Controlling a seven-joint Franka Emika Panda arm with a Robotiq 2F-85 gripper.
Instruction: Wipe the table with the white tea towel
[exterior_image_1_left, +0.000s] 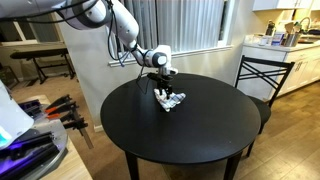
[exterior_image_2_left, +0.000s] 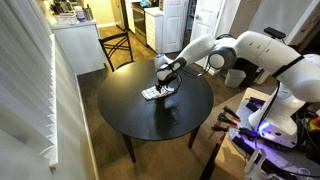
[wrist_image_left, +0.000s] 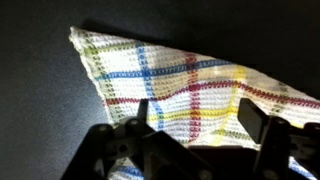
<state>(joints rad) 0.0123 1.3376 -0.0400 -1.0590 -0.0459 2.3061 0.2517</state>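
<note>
**Gripper lowered over the tea towel on the round table**

The table (exterior_image_1_left: 205, 135) is shown in both exterior views as a round black top on dark legs (exterior_image_2_left: 140, 118). The white tea towel (exterior_image_1_left: 172, 100) is seen lying crumpled on that top, well inside the rim, on the part nearer the arm; in an exterior view it appears as a small pale heap (exterior_image_2_left: 154, 93) directly beneath the wrist. The arm is extended over the table, and the gripper (exterior_image_1_left: 165, 90) is pointed downward at the cloth, its fingertips brought down onto or just above the heap; contact cannot be settled from either exterior view (exterior_image_2_left: 165, 80).

In the wrist view the towel (wrist_image_left: 170, 75) is brightly lit and is resolved as a white weave crossed by blue, yellow, red and green stripes, with one corner laid out flat toward the upper left over the dark table surface (wrist_image_left: 40, 110). The gripper (wrist_image_left: 195, 118) is seen with its two dark fingers (wrist_image_left: 143, 115) held wide apart, one on each side of a raised fold of cloth. The jaws are thus spread, with the fabric between them not pinched.

A black chair (exterior_image_1_left: 262, 75) is set at the table's edge, and is also visible at the far side in an exterior view (exterior_image_2_left: 118, 45).
</note>
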